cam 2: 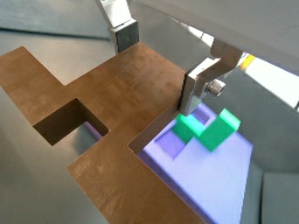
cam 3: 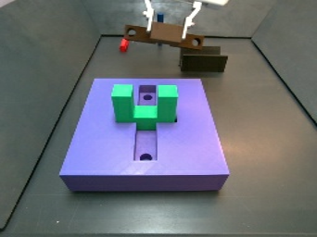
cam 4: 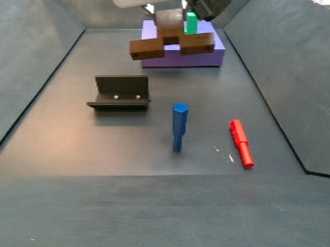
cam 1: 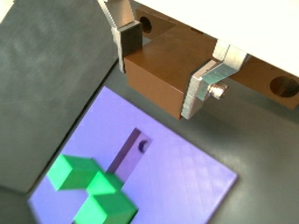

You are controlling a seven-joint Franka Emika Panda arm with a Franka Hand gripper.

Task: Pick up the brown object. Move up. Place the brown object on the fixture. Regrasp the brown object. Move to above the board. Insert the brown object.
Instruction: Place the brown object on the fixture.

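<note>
1. Brown and held aloft, the brown object hangs in the gripper, clear of the floor at the near end of the board; in a side view it hangs tilted, with the fixture empty and well apart on the floor.

2. The step in hand appears to be the move to above the fixture: in a wrist view the purple slab and its green block lie below the carried piece, but the piece is not yet over the fixture.

3. The next move, by this reading, calls for carrying the brown object over the fixture, lining it up there, and only then lowering it. A skewed descent could catch on the fixture's edge.

4. The fingers are closed, pressed against opposite sides of the brown object's narrow middle; both wrist views show the silver plates flat on the wood-coloured faces with no gap showing.

5. A blue peg and a red peg rest on the grey floor, away from the board and untouched.
</note>
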